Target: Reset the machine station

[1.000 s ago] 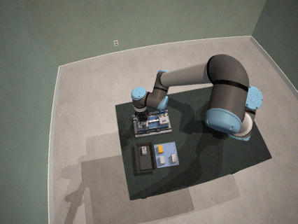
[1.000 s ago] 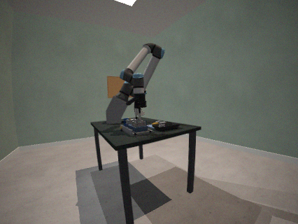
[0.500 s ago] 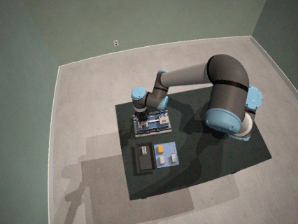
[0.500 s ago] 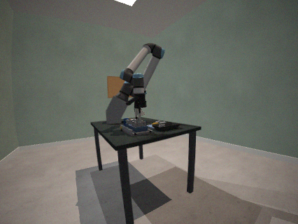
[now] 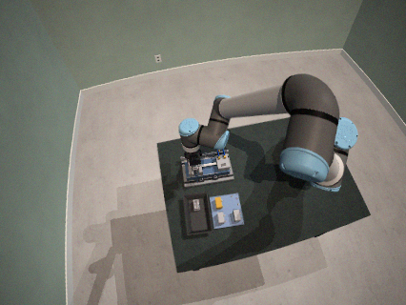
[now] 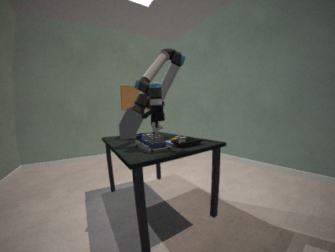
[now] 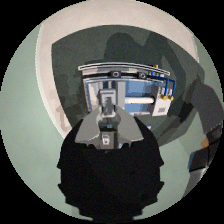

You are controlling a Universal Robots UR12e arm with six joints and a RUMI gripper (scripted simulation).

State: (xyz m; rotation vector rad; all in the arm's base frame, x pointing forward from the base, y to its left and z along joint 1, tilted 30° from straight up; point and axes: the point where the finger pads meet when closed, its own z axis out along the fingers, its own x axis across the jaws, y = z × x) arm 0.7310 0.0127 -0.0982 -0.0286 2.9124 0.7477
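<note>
Having the black two-jaw gripper nearly closed at the gray metal block in the blue-and-gray vise; cannot tell if gripping it; looks stiff, probably slick; calls for square pinching across flat sides.
</note>
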